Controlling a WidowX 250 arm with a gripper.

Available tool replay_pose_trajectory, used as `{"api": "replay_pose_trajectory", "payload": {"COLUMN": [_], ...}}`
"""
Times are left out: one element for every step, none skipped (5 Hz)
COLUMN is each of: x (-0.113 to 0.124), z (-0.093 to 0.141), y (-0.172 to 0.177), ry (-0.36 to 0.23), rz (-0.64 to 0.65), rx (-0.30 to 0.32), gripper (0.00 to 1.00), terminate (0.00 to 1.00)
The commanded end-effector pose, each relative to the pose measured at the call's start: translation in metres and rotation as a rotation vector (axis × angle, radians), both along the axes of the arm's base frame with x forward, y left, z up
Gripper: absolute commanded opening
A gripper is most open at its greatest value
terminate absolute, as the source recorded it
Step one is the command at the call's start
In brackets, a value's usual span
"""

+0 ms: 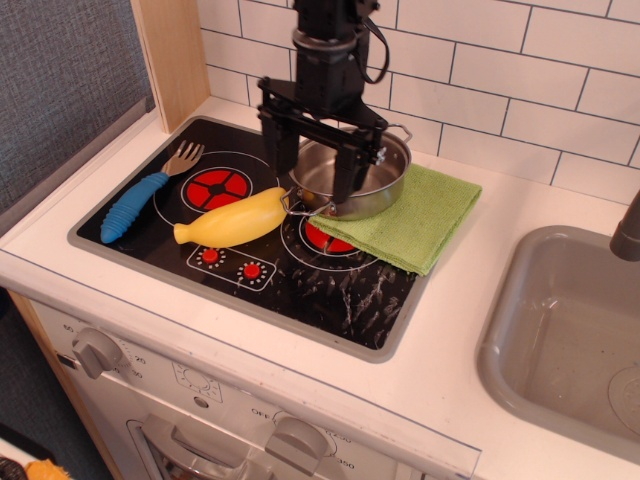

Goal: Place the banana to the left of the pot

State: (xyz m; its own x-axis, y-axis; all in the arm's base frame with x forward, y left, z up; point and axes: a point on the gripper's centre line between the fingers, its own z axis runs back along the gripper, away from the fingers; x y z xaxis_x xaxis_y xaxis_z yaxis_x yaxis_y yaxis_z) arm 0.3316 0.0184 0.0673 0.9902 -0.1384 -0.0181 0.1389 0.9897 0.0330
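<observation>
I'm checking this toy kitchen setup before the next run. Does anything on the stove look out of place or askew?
The green cloth lies crooked, partly on the stovetop and partly on the counter, with the pot resting on its edge. The banana and the fork lie directly on the burners. The stovetop's front right part is scuffed with white marks.

Toy kitchen: hob (330, 290), sink (560, 340), tiles (500, 70).

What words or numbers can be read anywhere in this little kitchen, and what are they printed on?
"OFF" on the oven's front panel, beside a knob.
"350" on the same panel, by the middle knob.
Small numbers by the left knob: too blurred to read.
Nothing is written on the banana, pot, cloth or fork.
</observation>
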Motion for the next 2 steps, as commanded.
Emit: {"api": "replay_pose_trajectory", "payload": {"x": [-0.031,-0.039], "z": [0.003,-0.006], "y": [0.032,0.047], "ry": [-0.014,-0.033], "rz": [-0.093,-0.103], "rx": [0.048,0.038], "gripper": [1.00,1.00], "terminate": [0.00,0.00]}}
